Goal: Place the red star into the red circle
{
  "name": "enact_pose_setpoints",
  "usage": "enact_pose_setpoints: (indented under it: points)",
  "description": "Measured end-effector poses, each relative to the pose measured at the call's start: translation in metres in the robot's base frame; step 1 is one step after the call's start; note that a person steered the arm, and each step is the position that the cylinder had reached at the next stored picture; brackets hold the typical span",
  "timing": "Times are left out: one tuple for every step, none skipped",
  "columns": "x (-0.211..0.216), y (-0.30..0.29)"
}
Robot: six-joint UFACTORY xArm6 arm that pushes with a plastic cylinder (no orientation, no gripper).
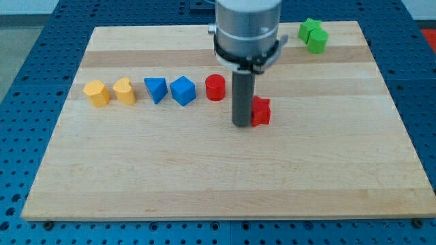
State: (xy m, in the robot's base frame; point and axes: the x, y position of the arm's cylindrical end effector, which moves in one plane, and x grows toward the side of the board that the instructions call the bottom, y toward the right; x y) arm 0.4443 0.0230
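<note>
Centrally, on our pale wooden board (204, 177) (blue pegboard (20, 54) around it), my tip (242, 124) touches the red star (260, 111), right of the red circle (215, 88); it grasps nothing.

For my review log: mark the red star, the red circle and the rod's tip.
red star (261, 111), camera view, its visible right half.
red circle (215, 88), camera view, its front side.
my tip (242, 124), camera view, rod's very end, at the star's left.

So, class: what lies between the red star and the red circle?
In the camera view, my tip stands between them, hard against the left side of the red star; the red circle lies up-left, across bare board.
</note>
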Motion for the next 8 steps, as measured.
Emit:
enact_pose_setpoints:
  points:
    - [-0.037, 0.000]
    - [-0.028, 0.000]
    - [0.019, 0.000]
    - [0.040, 0.009]
    - [0.028, 0.039]
    - [-0.016, 0.041]
    - [-0.024, 0.042]
    - [-0.006, 0.074]
